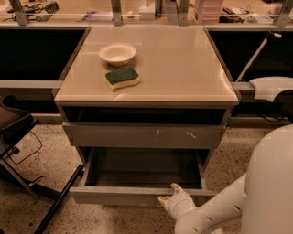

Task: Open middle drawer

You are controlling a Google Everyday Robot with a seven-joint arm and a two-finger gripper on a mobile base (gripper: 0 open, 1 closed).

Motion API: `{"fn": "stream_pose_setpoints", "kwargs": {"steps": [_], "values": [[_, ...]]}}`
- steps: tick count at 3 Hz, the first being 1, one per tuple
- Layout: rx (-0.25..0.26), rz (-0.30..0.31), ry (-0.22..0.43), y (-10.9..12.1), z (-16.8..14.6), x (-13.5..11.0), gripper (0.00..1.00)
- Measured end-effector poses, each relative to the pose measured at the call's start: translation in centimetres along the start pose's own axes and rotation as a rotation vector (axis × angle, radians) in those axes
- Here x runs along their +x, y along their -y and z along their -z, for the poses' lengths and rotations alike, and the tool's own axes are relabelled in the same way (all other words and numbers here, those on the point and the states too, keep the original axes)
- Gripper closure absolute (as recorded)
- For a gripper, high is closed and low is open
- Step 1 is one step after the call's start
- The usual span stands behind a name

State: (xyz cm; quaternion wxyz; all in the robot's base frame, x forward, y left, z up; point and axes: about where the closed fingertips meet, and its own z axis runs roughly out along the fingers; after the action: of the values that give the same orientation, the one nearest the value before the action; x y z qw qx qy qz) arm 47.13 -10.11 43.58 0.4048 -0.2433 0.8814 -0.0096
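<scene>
Middle drawer (110, 195) seen drawn out, gripper (173, 201) at its front edge.
Whether the jaws are closed cannot be told; the drawer's grey rear is hidden under the scratched front (146, 135).

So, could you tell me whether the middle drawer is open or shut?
Open: the middle drawer is pulled out, grey inside showing, gripper at its front.

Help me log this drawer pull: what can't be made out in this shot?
Camera view:
The gripper, at the middle drawer's front lip right of centre: the lip behind it is hidden by its own body.
Rear of the middle drawer: covered by the scratched drawer front above.
Anything right under the middle drawer: hidden by the drawer itself.
The clutter along the top edge: too small to name.
</scene>
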Motion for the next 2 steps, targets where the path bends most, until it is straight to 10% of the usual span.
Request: {"fn": "stream_pose_setpoints", "kwargs": {"steps": [2], "values": [[0.021, -0.013, -0.002, -0.69, 1.31, 0.85, 1.0]]}}
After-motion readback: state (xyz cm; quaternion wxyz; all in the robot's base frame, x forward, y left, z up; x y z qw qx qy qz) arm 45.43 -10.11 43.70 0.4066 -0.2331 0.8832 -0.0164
